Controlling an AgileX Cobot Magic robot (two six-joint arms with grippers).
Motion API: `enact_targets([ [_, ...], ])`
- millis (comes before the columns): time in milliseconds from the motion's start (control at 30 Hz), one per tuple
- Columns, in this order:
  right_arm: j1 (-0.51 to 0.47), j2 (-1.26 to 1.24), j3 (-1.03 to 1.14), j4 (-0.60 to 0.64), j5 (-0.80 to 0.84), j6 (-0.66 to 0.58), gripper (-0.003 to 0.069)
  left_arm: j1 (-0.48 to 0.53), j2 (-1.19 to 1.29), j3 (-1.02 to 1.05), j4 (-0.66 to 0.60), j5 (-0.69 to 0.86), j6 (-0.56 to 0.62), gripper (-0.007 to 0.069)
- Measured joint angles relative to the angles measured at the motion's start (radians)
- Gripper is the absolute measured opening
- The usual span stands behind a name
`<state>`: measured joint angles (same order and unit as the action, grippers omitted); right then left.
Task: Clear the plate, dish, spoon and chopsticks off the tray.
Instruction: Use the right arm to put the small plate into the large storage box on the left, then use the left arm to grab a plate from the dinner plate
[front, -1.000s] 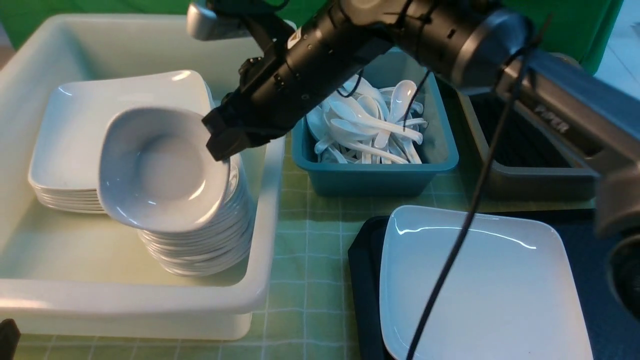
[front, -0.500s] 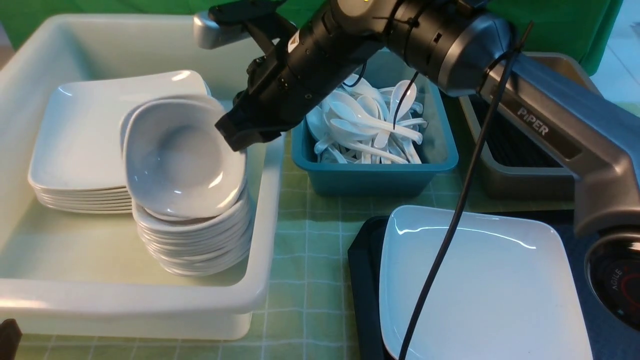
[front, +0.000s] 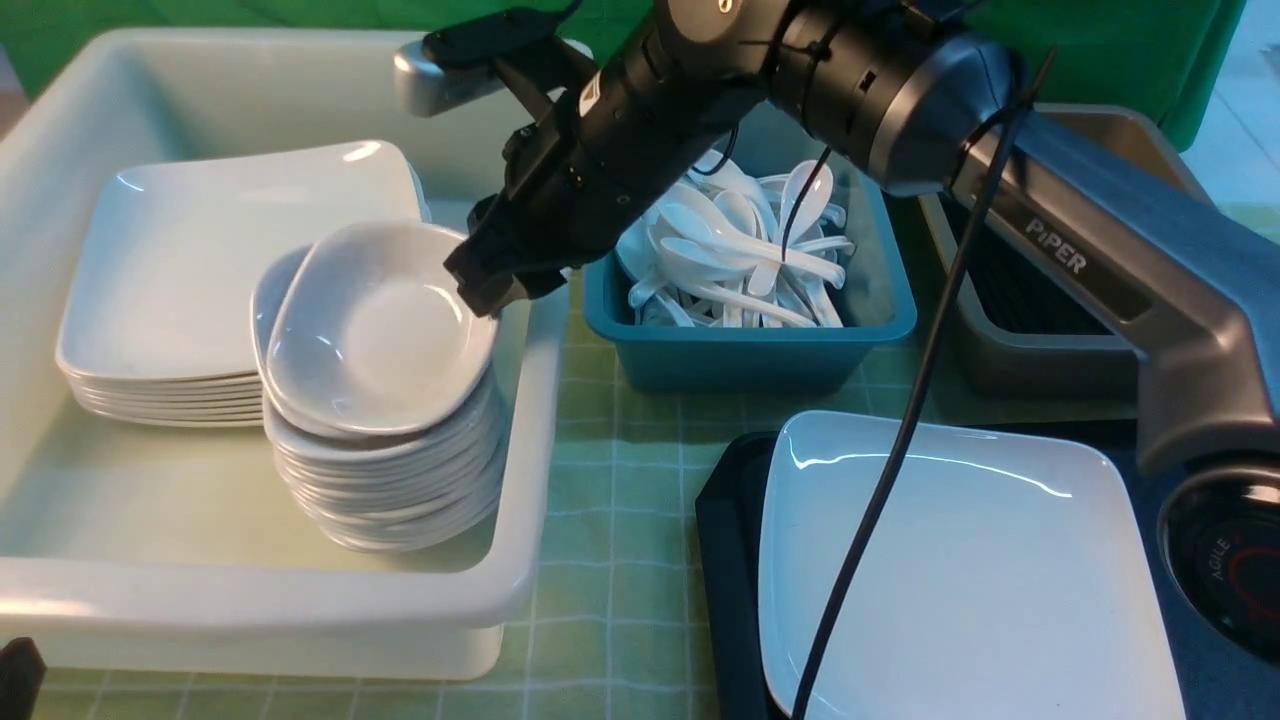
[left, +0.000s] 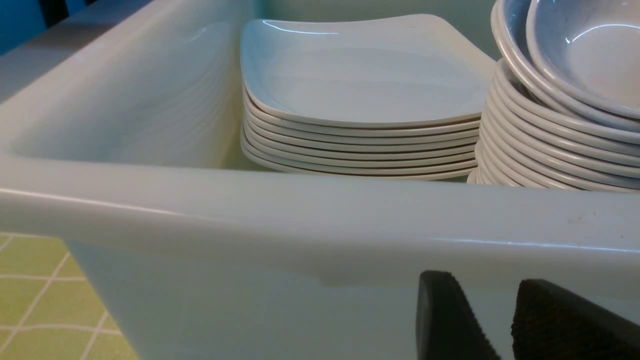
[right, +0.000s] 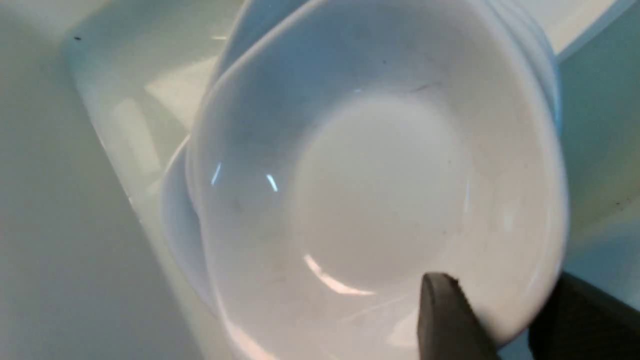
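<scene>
The right gripper (front: 492, 288) has its jaws spread, astride the rim of the dish (front: 380, 325). The dish sits askew atop the bowl stack (front: 400, 480) in the white tub (front: 300, 600). The left gripper (left: 500, 310) has its jaws parted and empty. The plate (front: 960, 560) rests on the tray (front: 730, 560).

The right arm (front: 800, 80) slants across the teal spoon bin (front: 750, 355) and the right wall of the white tub (front: 520, 590), barring entry from above. The plate stack (front: 200, 260) and bowl stack (front: 400, 480) fill its far and right sides; the near left floor lies bare. A strip of worktop (front: 620, 480) between tub and tray (front: 725, 560) stands free. A black cable (front: 882, 500) crosses over the plate (front: 1000, 580).
</scene>
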<state>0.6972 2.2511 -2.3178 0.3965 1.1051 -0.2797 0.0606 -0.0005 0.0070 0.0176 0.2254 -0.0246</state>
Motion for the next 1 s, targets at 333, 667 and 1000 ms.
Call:
enact_targets([
  [333, 0.000, 0.003, -0.149, -0.001, 0.068, 0.000, 0.0262, 0.000, 0.000, 0.000, 0.000, 0.000, 0.001, 0.0204],
  [667, 0.000, -0.104, -0.202, -0.060, 0.111, 0.007, 0.0046, 0.000, 0.000, 0.000, 0.000, 0.000, 0.002, 0.0212],
  [1000, 0.000, -0.466, 0.028, -0.301, 0.108, 0.078, 0.0008, 0.000, 0.000, 0.000, 0.000, 0.000, 0.002, 0.0223],
])
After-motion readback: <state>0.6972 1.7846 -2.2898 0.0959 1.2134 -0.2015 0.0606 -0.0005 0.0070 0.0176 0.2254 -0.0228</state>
